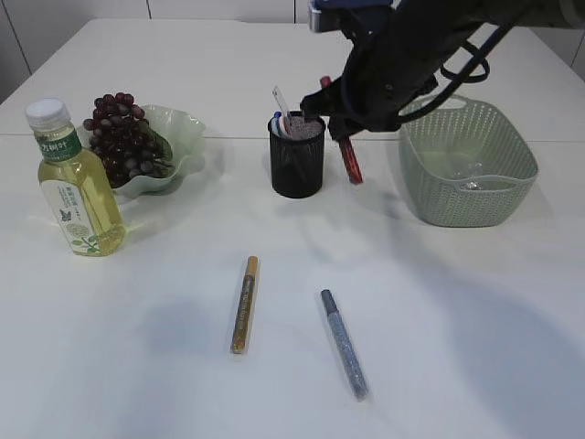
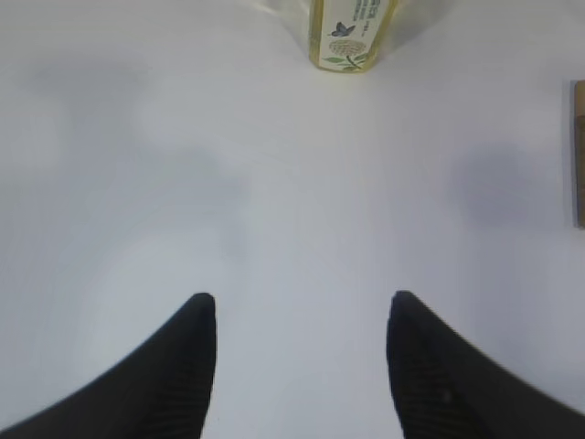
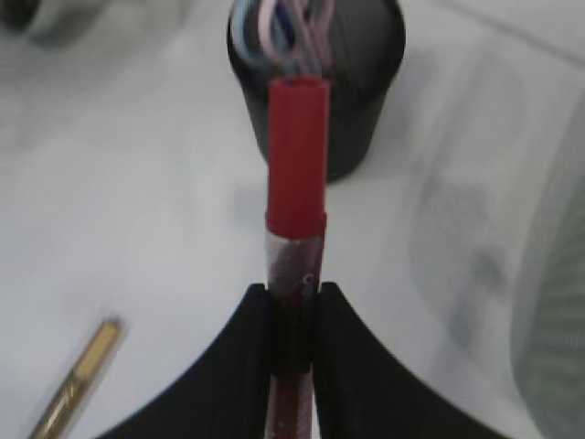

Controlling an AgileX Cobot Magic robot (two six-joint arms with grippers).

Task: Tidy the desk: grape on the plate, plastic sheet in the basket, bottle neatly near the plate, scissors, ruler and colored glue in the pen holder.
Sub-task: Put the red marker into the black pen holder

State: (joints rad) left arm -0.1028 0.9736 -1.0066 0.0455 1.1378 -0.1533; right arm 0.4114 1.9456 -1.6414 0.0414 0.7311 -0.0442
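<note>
In the exterior view the right gripper (image 1: pixel 340 128) hangs beside the black mesh pen holder (image 1: pixel 296 165), its fingers pinching a red glitter glue pen (image 1: pixel 350 160) that slants down between the holder and the green basket (image 1: pixel 466 169). The gold glue pen (image 1: pixel 244 305) and silver glue pen (image 1: pixel 344 343) lie on the worktop (image 1: pixel 457 347) well clear of those fingers. Grapes (image 1: pixel 123 142) sit on the green plate (image 1: pixel 187 137), the bottle (image 1: pixel 78 183) just beside it (its green label is too small to read).

In the left wrist view the left gripper (image 2: pixel 302 352) has its fingers spread over bare worktop, the bottle's base straight ahead; a butterfly and leaves are printed there, with no legible words.

In the right wrist view the fingers (image 3: pixel 251 366) clamp the pen's speckled barrel below its red cap, which points at the holder. I judge the pen light, stiff and smooth, so a mid-barrel hold suits it best.
</note>
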